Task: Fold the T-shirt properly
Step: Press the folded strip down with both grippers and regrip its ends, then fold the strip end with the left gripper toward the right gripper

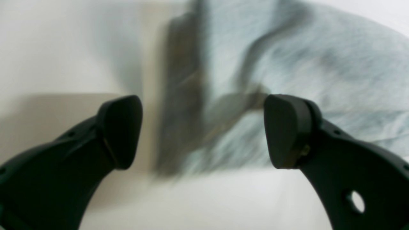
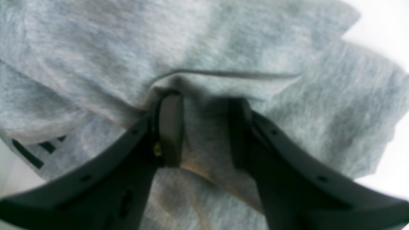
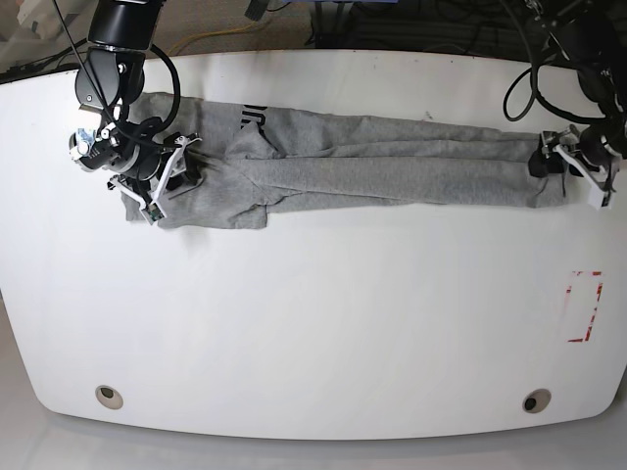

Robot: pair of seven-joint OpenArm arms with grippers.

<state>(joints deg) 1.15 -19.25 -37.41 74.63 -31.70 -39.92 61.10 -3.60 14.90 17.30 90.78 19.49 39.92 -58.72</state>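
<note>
The T-shirt [image 3: 372, 168] lies stretched into a long, narrow band across the far part of the white desk [image 3: 323, 333], running from one arm to the other. Its far edge runs close to the desk's back edge, while its near edge leaves the whole front of the desk bare, apart from a red rectangle [image 3: 585, 305] marked near the side where the left arm works and two small round holes [image 3: 106, 396] along the front.

The right hand [image 2: 204, 127] sits at the wider, bunched end of the shirt, where a sleeve flap hangs toward the front. In its wrist view the fingers [image 2: 171, 127] are drawn in close on a raised fold of grey cloth, which fills the narrow gap between them. A few dark printed strokes [image 2: 28, 153] show on the cloth beside it.

The left hand [image 1: 203, 131] is at the opposite, narrow end, over the shirt's edge. Its fingers [image 1: 119, 131] stand wide apart with nothing between them; the cloth, blurred in this view, lies beyond the tips, with bare desk to one side and below.
</note>
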